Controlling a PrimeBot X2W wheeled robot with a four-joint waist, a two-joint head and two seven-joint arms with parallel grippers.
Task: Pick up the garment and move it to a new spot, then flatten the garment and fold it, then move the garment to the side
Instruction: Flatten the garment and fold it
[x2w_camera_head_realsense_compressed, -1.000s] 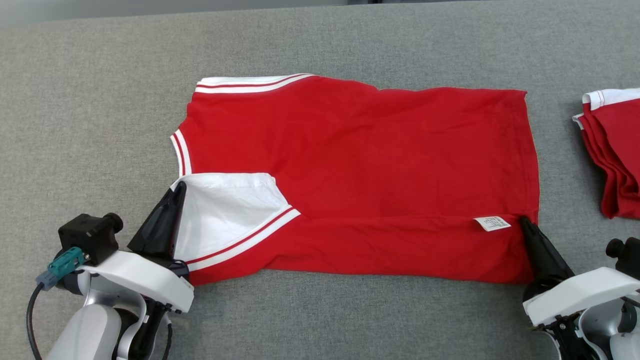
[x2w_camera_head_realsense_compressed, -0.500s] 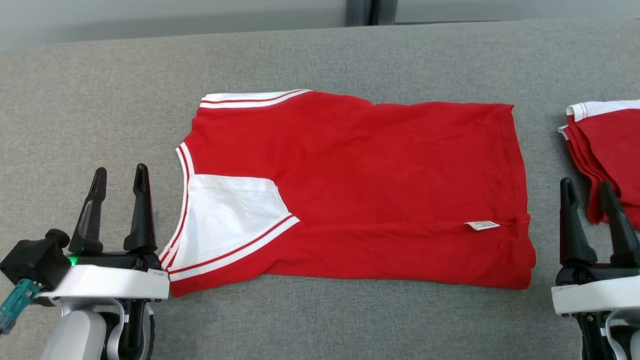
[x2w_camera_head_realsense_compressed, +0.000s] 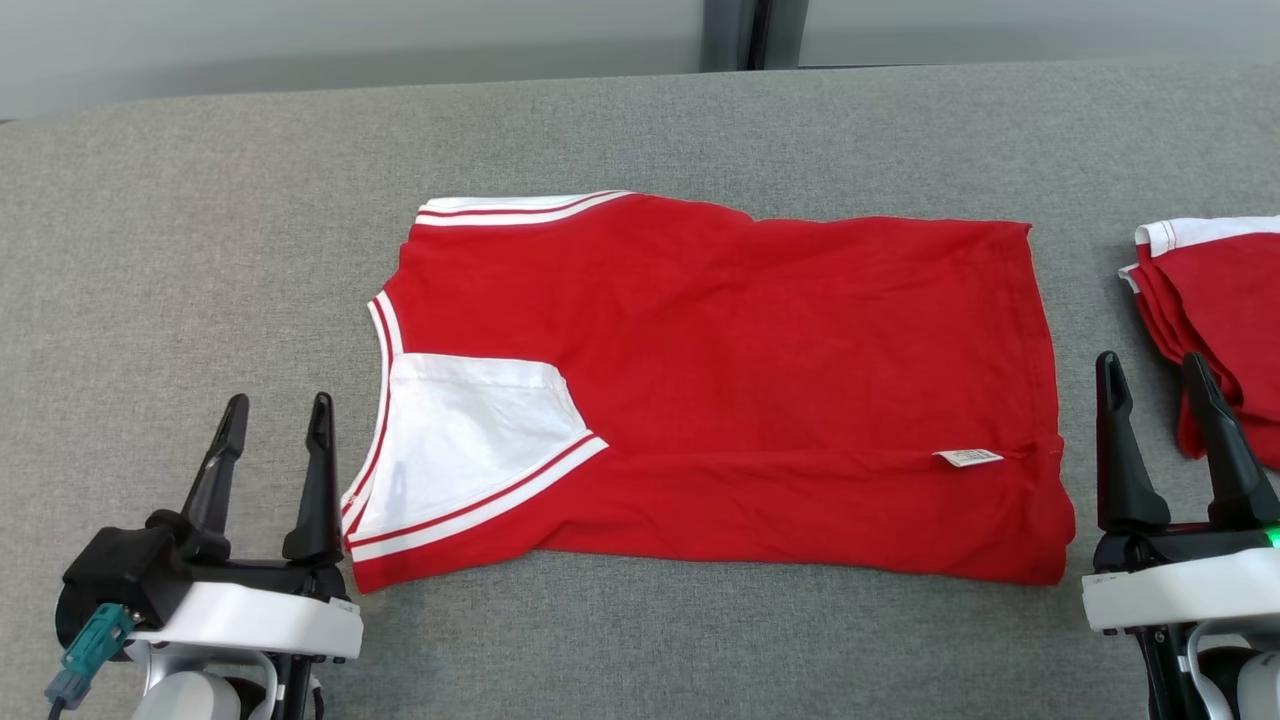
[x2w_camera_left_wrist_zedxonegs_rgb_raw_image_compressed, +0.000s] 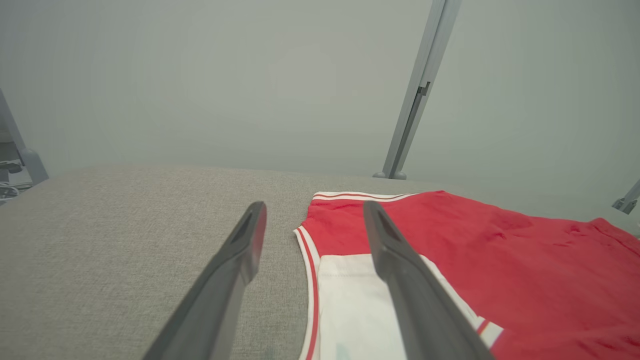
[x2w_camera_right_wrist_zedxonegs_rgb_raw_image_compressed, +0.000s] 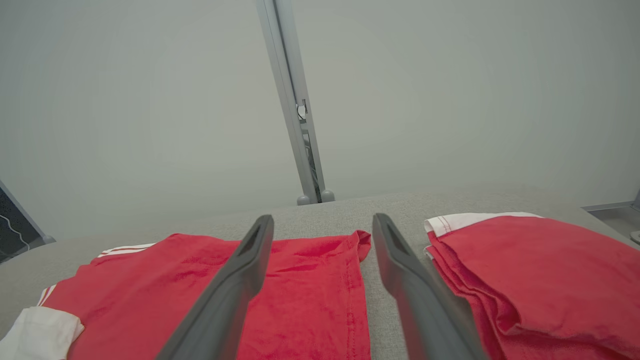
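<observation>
On the grey woven tabletop (x2w_camera_head_realsense_compressed: 200, 220) the garment (x2w_camera_head_realsense_compressed: 720, 380) lies flat: a soft red knit shirt with white striped trim, its near edge apparently folded over. Just beside its collar end the left gripper (x2w_camera_head_realsense_compressed: 280, 400) stands spread and empty. The right gripper (x2w_camera_head_realsense_compressed: 1148, 358), likewise spread, stands just off its hem, beside a folded red stack (x2w_camera_head_realsense_compressed: 1225, 320). Both look poised for another fold.

A red shirt (x2w_camera_head_realsense_compressed: 760, 330) lies folded on the grey desk (x2w_camera_head_realsense_compressed: 200, 200); the left gripper (x2w_camera_head_realsense_compressed: 280, 402) and right gripper (x2w_camera_head_realsense_compressed: 1148, 362) flank it, fingers (x2w_camera_head_realsense_compressed: 318, 470) spread.
</observation>
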